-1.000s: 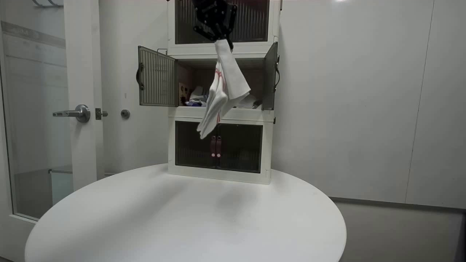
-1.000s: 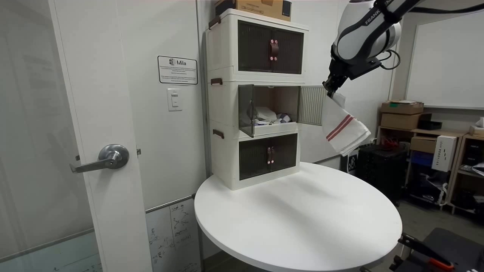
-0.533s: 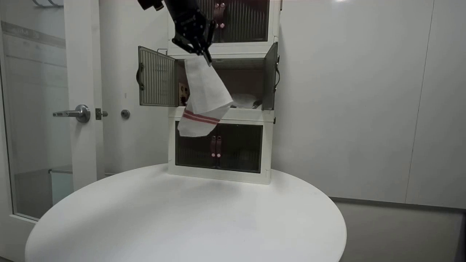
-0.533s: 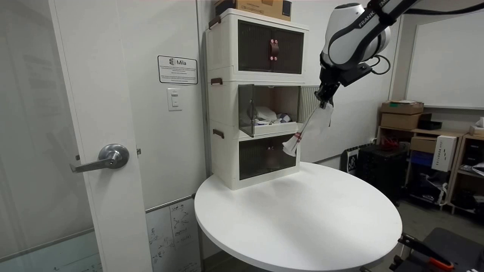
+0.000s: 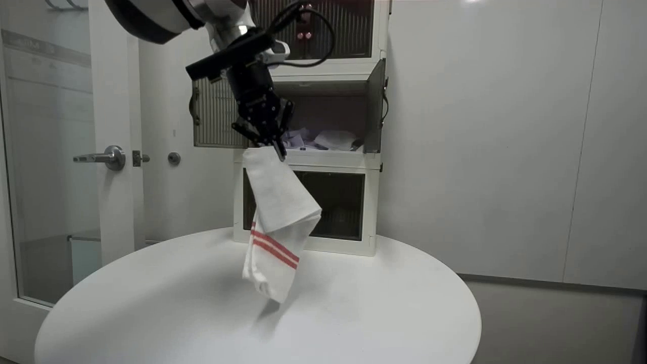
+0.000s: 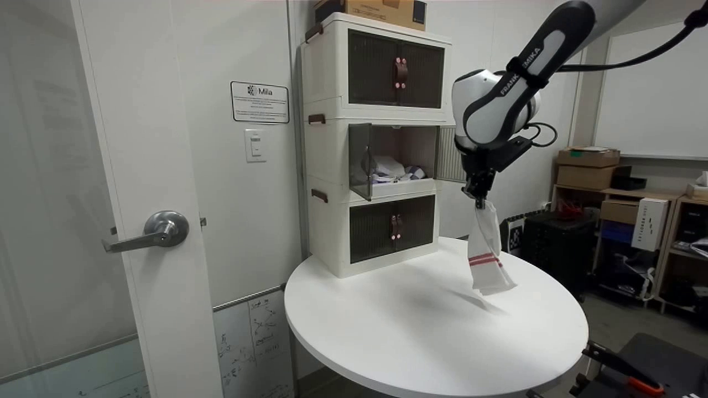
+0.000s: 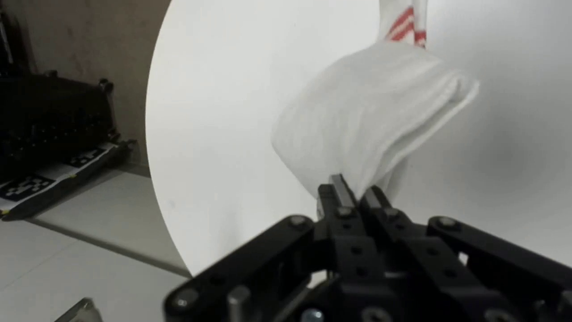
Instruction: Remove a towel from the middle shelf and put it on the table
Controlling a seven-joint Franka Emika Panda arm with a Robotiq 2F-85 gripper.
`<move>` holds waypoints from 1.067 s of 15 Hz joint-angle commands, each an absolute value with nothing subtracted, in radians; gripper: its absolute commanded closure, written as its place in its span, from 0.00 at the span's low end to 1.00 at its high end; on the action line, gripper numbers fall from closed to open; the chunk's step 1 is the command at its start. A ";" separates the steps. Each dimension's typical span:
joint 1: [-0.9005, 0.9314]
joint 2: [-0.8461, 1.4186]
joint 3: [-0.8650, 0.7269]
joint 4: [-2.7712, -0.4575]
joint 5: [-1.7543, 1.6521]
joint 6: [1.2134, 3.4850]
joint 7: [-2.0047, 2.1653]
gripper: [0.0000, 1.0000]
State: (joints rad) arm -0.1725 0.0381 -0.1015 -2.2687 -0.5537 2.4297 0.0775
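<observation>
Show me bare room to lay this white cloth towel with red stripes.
Bare: the round white tabletop between the white three-tier cabinet and curved rim, either side of the hanging towel. Crowded: the open middle shelf, holding pale bunched cloths.

Towel (image 5: 280, 217) is lowered toward the table (image 6: 398, 342): seen wholly above its far edge half a second ago in both exterior views, its lower end is now seen against the table. A darker shadow (image 5: 268, 309) is newly cast on the table under the lower tip. Gripper (image 6: 480, 203) is brought down with it. Towel is also turned: red stripes (image 6: 484, 259), seen nearly edge-on before, are shown broader in an exterior view. More arm (image 5: 227, 25) is exposed over the table.
</observation>
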 commanded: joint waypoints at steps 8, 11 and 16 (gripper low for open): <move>-0.124 0.390 -0.162 -2.064 -0.657 2.274 0.095 0.99; -0.112 0.435 -0.165 -2.010 -0.641 2.255 0.071 0.70; -0.116 0.459 -0.151 -1.953 -0.589 2.241 0.024 0.40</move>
